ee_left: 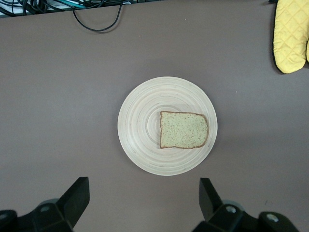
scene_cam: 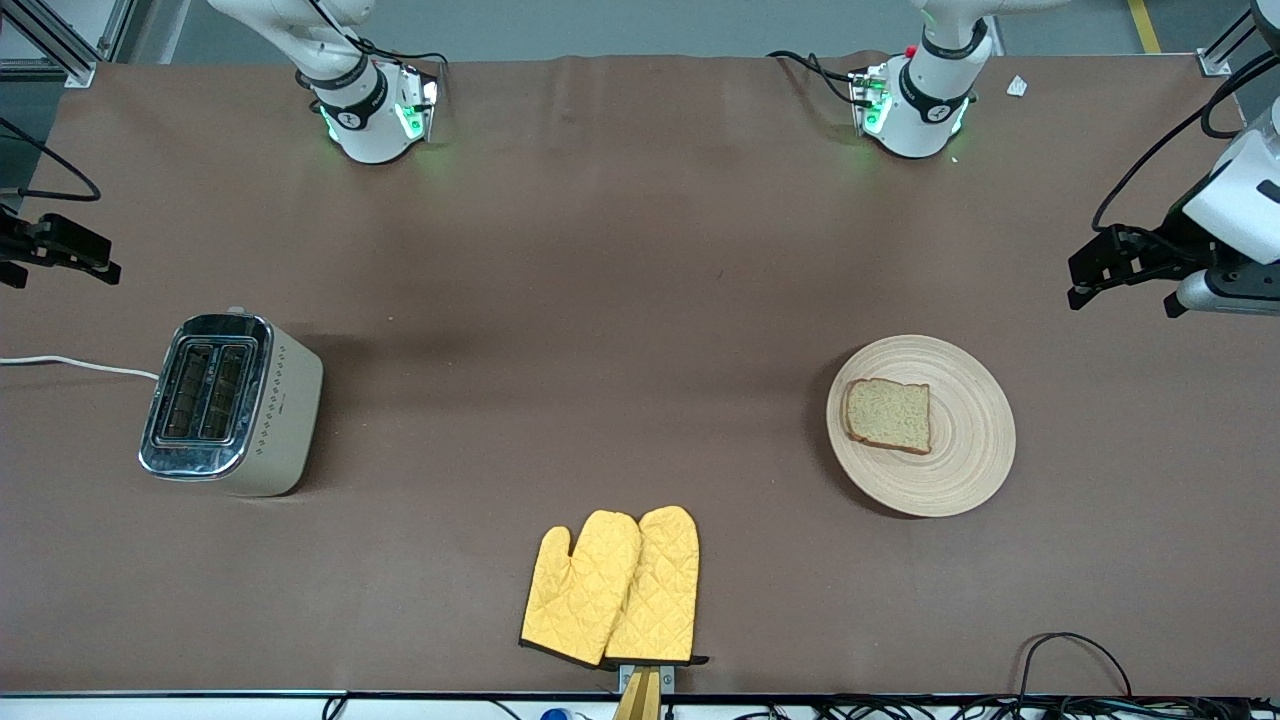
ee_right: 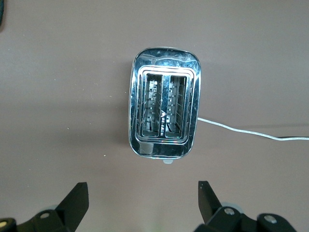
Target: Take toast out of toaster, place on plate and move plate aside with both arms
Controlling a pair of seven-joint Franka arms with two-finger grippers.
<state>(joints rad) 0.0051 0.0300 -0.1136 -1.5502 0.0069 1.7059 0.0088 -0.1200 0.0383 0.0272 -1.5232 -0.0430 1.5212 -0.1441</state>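
Observation:
The toast (scene_cam: 888, 415) lies flat on the round beige wooden plate (scene_cam: 965, 445) toward the left arm's end of the table; both also show in the left wrist view, toast (ee_left: 183, 129) on plate (ee_left: 140, 125). My left gripper (scene_cam: 1085, 278) is open and empty, up in the air by the table's end, beside the plate; its fingers (ee_left: 77, 195) stand wide apart. My right gripper (scene_cam: 70, 255) is open and empty, up in the air above the toaster (scene_cam: 232, 403), whose two slots show empty in the right wrist view (ee_right: 163, 116).
A pair of yellow oven mitts (scene_cam: 612, 588) lies near the table's front edge, nearer to the front camera than the plate and toaster. A white cord (scene_cam: 70, 364) runs from the toaster off the table's end. Black cables (scene_cam: 1075, 660) lie at the front edge.

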